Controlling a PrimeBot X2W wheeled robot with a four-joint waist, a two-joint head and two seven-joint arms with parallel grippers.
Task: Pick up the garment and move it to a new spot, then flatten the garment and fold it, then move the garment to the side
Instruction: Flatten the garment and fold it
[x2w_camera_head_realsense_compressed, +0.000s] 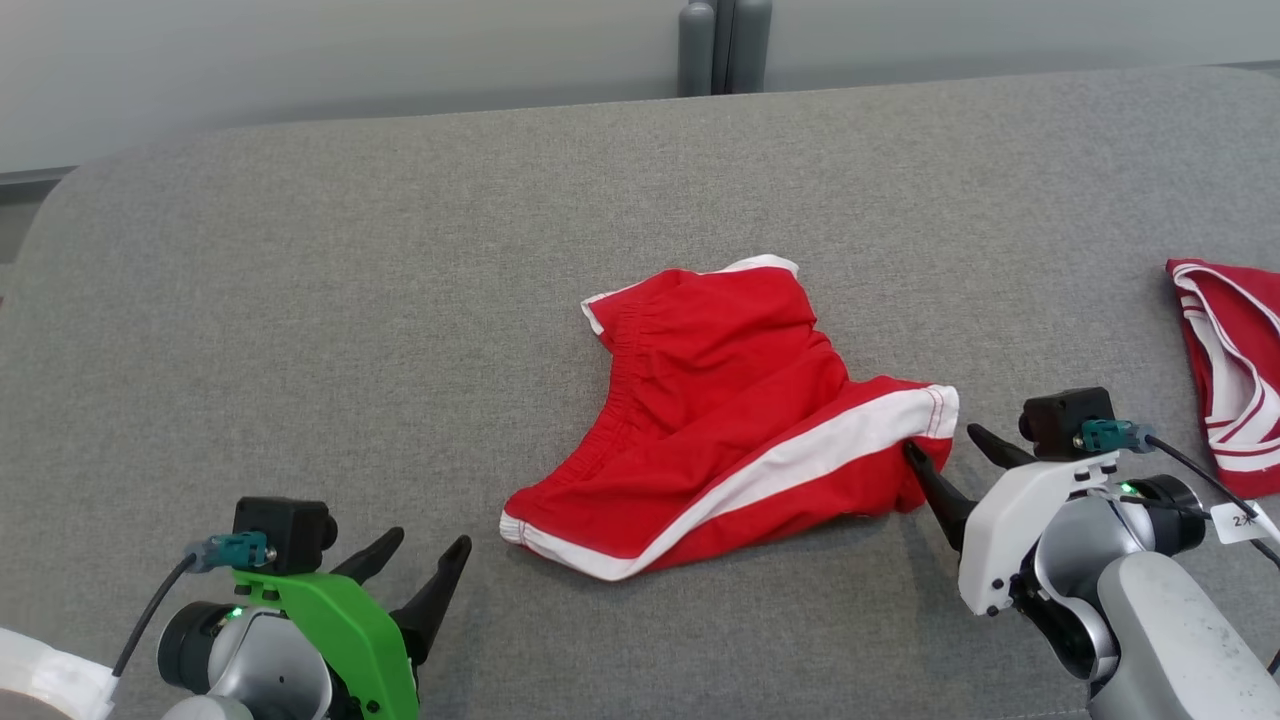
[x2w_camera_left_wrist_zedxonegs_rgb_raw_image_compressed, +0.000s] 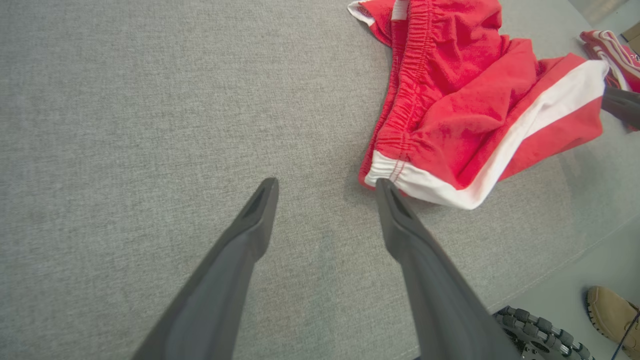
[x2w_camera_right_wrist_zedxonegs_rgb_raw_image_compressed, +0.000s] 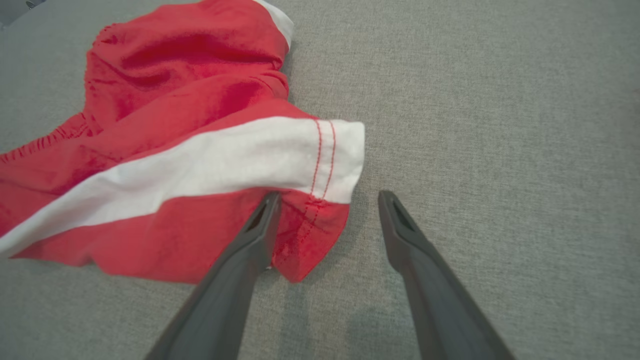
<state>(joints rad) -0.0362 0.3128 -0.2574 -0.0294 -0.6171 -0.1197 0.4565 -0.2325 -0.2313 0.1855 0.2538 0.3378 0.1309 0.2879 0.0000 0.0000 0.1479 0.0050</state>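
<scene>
We see the red shorts (x2w_camera_head_realsense_compressed: 730, 420) with white side stripes lying crumpled in the middle of the gray fabric tabletop (x2w_camera_head_realsense_compressed: 300, 300). Our left gripper (x2w_camera_head_realsense_compressed: 428, 540) sits just beside the shorts' lower left corner, fingers spread apart and holding nothing. Our right gripper (x2w_camera_head_realsense_compressed: 941, 440) is at the shorts' right hem, also spread and empty, with one finger (x2w_camera_right_wrist_zedxonegs_rgb_raw_image_compressed: 260, 225) over the red edge below the white stripe. Another red-and-white garment (x2w_camera_head_realsense_compressed: 1230, 370) lies well to the right of the shorts.
</scene>
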